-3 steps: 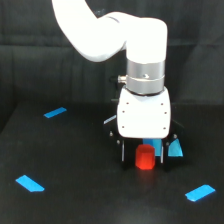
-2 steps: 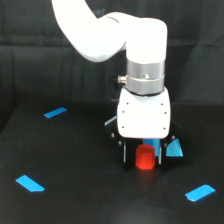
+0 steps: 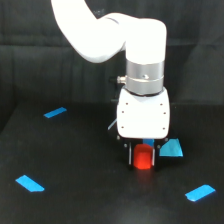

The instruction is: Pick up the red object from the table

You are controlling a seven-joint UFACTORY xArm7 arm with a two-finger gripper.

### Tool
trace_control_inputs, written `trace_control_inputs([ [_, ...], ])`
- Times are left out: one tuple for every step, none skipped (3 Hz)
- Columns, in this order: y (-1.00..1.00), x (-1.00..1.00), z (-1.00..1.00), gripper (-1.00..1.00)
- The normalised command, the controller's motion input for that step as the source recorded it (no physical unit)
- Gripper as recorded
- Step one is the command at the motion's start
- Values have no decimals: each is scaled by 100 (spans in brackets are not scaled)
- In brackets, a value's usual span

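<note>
Grasping looks to be the step in hand: the hand (image 3: 143, 151) sits low over the red object (image 3: 143, 158), which stands on the table (image 3: 90, 195) between its narrowed fingers, just left of the blue rectangle (image 3: 171, 148). I cannot tell whether the fingers press it yet. Next comes a firm squeeze, then a straight lift.

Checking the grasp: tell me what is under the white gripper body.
Directly under the gripper sits the red object, between dark fingers, on the table. Its top and the fingers at its sides are visible below the body.

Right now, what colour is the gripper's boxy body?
White, seen in the exterior view, the gripper sitting directly over the red object.
</note>
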Motion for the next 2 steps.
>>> trace_control_inputs([
  [10, -2, -9, -100],
  [38, -24, 86, -93],
])
